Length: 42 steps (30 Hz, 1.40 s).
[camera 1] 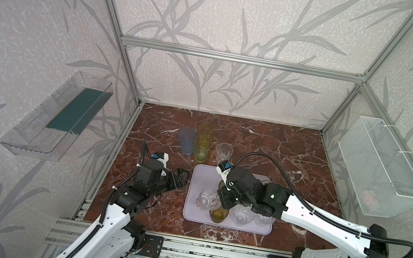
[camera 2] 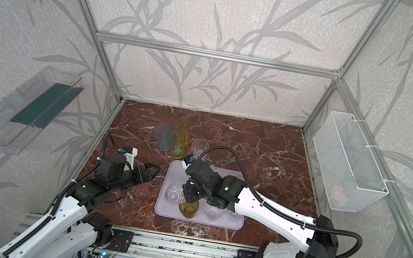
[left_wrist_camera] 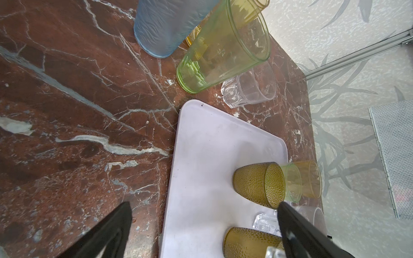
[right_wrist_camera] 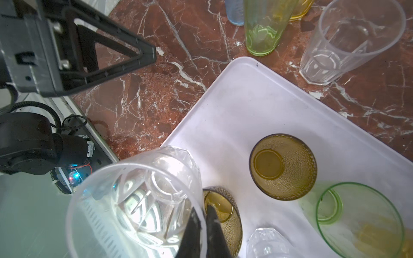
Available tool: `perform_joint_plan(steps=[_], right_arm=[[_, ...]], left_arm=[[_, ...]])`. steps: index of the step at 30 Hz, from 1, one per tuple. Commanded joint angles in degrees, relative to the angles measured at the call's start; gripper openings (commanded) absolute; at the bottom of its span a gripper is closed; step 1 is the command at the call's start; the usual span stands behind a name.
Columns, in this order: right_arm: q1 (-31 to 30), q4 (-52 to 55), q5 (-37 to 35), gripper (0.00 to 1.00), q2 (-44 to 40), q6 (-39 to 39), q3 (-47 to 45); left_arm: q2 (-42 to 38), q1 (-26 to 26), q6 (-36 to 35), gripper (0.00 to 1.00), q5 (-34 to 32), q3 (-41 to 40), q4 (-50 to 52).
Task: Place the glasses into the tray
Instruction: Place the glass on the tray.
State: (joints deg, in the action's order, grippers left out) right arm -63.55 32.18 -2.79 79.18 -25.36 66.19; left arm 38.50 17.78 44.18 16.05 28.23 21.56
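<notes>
The pale lilac tray (camera 1: 203, 174) (camera 2: 178, 172) lies on the marble table and holds several glasses: two amber ones (right_wrist_camera: 282, 166) (left_wrist_camera: 248, 242), a short green one (right_wrist_camera: 359, 219) and clear faceted ones (camera 1: 241, 216). My right gripper (right_wrist_camera: 202, 211) (camera 1: 222, 197) is shut on the rim of a clear faceted glass (right_wrist_camera: 145, 196) (camera 1: 206, 199), which hangs tilted over the tray's near left part. Beyond the tray stand a blue-grey glass (camera 1: 187, 140), a tall green one (camera 1: 201, 147), a yellow one (camera 1: 205, 129) and a tall clear one (camera 1: 223, 152). My left gripper (camera 1: 182, 176) (left_wrist_camera: 204, 210) is open and empty beside the tray's left edge.
A clear plastic bin (camera 1: 59, 116) hangs on the left wall and a white wire basket (camera 1: 380, 167) on the right wall. Aluminium frame posts stand at the table's corners, and a rail (camera 1: 207, 252) runs along its front edge.
</notes>
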Motion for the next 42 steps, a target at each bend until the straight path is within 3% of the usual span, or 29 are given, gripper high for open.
perform_joint_plan(steps=[1, 32, 34, 39, 41, 42], right_arm=[[-1.6, -0.4, -1.6, 0.00, 2.7, 0.9, 3.6], [-2.8, -1.2, -3.4, 0.00, 20.4, 0.7, 8.7], [-2.8, -0.5, -3.9, 0.08, 21.4, 0.7, 9.5], [-2.8, 1.6, -4.0, 0.11, 23.2, 0.4, 11.3], [-2.8, 1.7, -3.5, 0.21, 23.1, -0.2, 11.6], [-2.8, 1.4, -3.2, 0.35, 22.9, -0.4, 11.6]], left_arm=[[0.1, -1.1, 0.3, 0.99, 2.8, -1.2, -1.9], [-5.5, -3.5, -1.1, 0.99, 1.3, -3.2, 1.8], [-5.9, -3.5, -1.0, 0.99, 0.8, -3.4, 2.0], [-5.7, -3.7, -1.0, 0.99, 1.1, -3.5, 1.9], [-5.7, -3.8, -1.1, 0.99, 1.2, -3.6, 1.9], [-5.6, -3.8, -1.1, 0.99, 1.2, -3.6, 1.9]])
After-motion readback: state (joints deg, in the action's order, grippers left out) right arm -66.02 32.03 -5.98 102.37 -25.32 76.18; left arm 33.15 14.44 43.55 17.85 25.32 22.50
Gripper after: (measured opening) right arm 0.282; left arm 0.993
